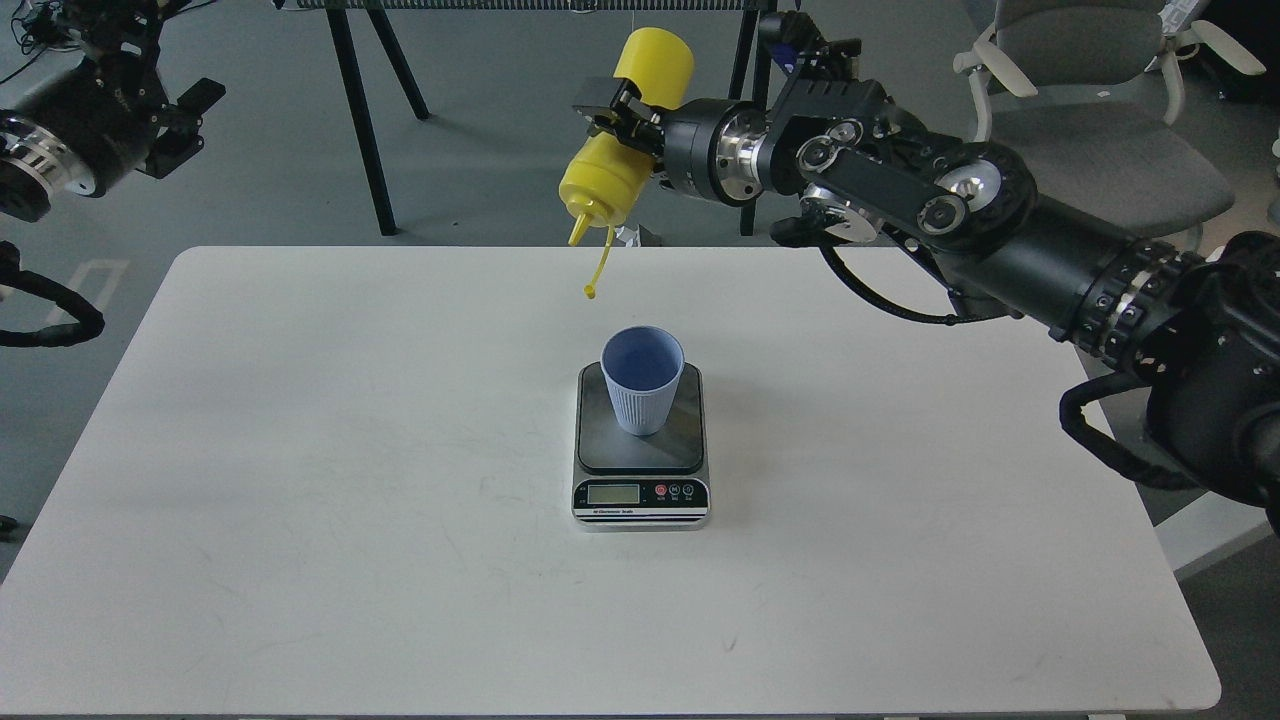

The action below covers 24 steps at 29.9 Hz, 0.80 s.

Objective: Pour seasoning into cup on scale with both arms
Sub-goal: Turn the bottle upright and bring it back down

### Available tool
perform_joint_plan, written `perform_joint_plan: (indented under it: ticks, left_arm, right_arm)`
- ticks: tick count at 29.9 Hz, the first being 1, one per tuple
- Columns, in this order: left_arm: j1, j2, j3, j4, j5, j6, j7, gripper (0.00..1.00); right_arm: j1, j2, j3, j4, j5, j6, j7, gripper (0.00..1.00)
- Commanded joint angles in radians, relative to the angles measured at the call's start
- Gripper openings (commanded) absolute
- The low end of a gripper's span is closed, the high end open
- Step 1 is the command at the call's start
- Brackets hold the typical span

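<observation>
White tabletop (300, 500) fills the foreground, and on it, near the middle, sits the digital kitchen scale (641, 490) with its display and buttons facing the camera. The light blue ribbed cup (642, 382) stands upright on the scale's dark platform, and it looks empty.

Above and beyond the cup, the right gripper (618, 118) has its fingers clamped around the waist of the yellow squeeze bottle (622, 140). The bottle is tipped over, nozzle pointing down and slightly left, with its tethered cap (590, 292) dangling free below. The nozzle hangs high over the far part of the table, not yet above the cup's mouth.

The left gripper (185, 125) is raised at the far left, well apart from everything; its fingers are open.

The step in hand appears to be bringing the inverted bottle over the cup. Next, the nozzle likely needs to come nearer and lower, centred over the mouth, before squeezing.
</observation>
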Motion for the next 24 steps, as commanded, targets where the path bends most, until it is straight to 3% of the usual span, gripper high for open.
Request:
perform_joint_plan:
  ticks: [1,8,17,24]
  left_arm:
    - [0.0,0.001,0.0,-0.002,0.0,0.0,0.0,0.99]
    - [0.0,0.003,0.007,-0.002,0.001,0.0,0.0,0.99]
    - [0.0,0.001,0.01,-0.002,0.012,0.0,0.0,0.99]
    - [0.0,-0.008,0.014,-0.002,0.017,0.0,0.0,0.99]
  right_arm:
    - [-0.02,-0.08,0.191,0.0,0.145,0.064,-0.036,0.02]
    - [-0.074,-0.225,0.446,0.003,0.57,0.116,-0.127,0.02]
    - [-0.284,-0.423,0.679,0.005,0.929,0.156,-0.142,0.02]
    - [-0.647,-0.443,0.931,0.069,0.985,0.198,-0.154,0.02]
